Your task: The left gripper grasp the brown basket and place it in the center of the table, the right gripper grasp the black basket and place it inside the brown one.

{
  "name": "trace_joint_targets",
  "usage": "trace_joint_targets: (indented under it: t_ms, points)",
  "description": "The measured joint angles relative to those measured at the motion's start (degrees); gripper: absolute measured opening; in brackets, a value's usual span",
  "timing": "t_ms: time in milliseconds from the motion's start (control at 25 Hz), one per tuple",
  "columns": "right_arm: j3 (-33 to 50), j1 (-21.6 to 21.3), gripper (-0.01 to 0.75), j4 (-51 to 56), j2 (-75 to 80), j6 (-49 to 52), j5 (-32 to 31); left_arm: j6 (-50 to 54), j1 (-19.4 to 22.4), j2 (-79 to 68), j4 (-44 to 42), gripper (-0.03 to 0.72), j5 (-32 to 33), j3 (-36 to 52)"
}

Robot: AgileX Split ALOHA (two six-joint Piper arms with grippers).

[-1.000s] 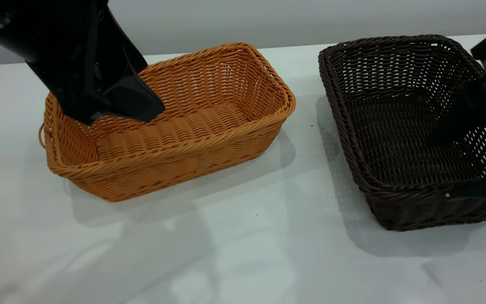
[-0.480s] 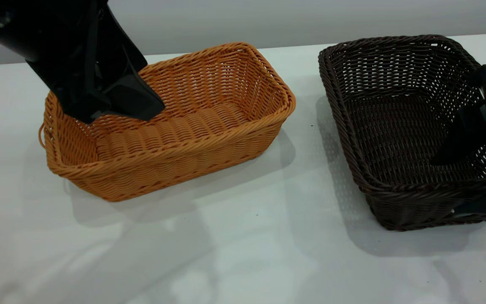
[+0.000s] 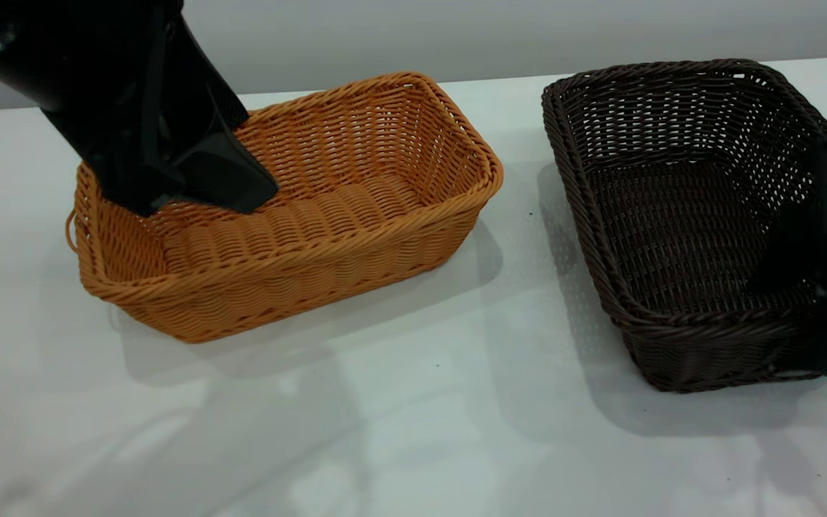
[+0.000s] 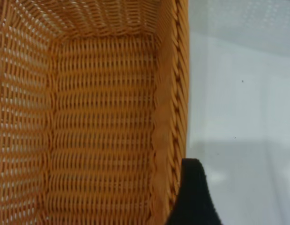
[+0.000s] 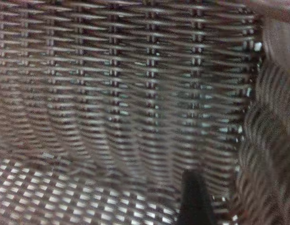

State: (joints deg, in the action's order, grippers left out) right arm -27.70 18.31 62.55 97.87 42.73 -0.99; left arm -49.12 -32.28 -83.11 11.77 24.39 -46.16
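The brown basket [image 3: 313, 266] stands left of the table's [image 3: 413, 431] middle, and the black basket [image 3: 672, 215] stands at the right. My left gripper [image 3: 241, 169] is open high above the brown basket's near long wall. Neither finger [image 3: 230, 179] is inside. In the left wrist view one finger [image 4: 194, 197] hovers above the rim of the brown basket [image 4: 102, 117]. My right gripper [image 3: 826, 309] is open, low over the black basket's right wall. In the right wrist view its inner finger [image 5: 194, 199] hangs inside the black basket [image 5: 112, 70], short of the wall.
Bare white tabletop [image 3: 521, 237] lies between the two baskets and along the front. A grey wall [image 3: 456, 36] runs behind the table's far edge. The black basket sits near the table's right side.
My right gripper has come down along the black basket's right wall. The left gripper has shifted only slightly, above the brown basket's wall. Neither basket has moved.
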Motion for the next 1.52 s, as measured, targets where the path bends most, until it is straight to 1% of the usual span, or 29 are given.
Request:
trace_joint_targets:
  t_ms: [200, 320, 520, 680, 840, 1160, 1320, 1520]
  points:
    - [-0.80, 0.00, 0.440, 0.17, 3.92, 0.00, 1.55, 0.05, 0.00, 0.00, 0.00, 0.455, 0.44, 0.00]
    - [-0.80, 0.00, 0.421, 0.17, 6.07, 0.00, 1.84, 0.05, 0.00, 0.00, 0.00, 0.452, 0.56, 0.00]
    - [-0.80, 0.00, 0.349, 0.17, 7.10, -0.06, 2.28, 0.05, 0.00, 0.00, 0.07, 0.449, 0.56, 0.00]
    - [-0.80, 0.00, 0.252, 0.00, 7.10, -0.18, 3.20, 0.05, 0.00, 0.00, 0.12, 0.449, 0.51, 0.00]
    - [-0.80, 0.00, 0.251, 0.00, 7.11, -0.23, 3.13, 0.05, 0.00, -0.06, 0.13, 0.433, 0.21, 0.00]
    - [-0.80, 0.00, 0.251, 0.00, 7.11, -0.18, 3.36, -0.43, 0.00, -4.57, -0.15, 0.336, -2.39, -0.06]
    - [-0.80, 0.00, 0.251, 0.00, 7.06, -1.25, 3.06, 0.28, 0.00, -10.19, -0.22, 0.329, -0.95, -2.42]
    - [-0.80, 0.00, 0.247, 0.00, 7.06, -3.27, 2.64, 1.67, 0.00, -17.61, -0.29, 0.328, 2.43, -8.67]
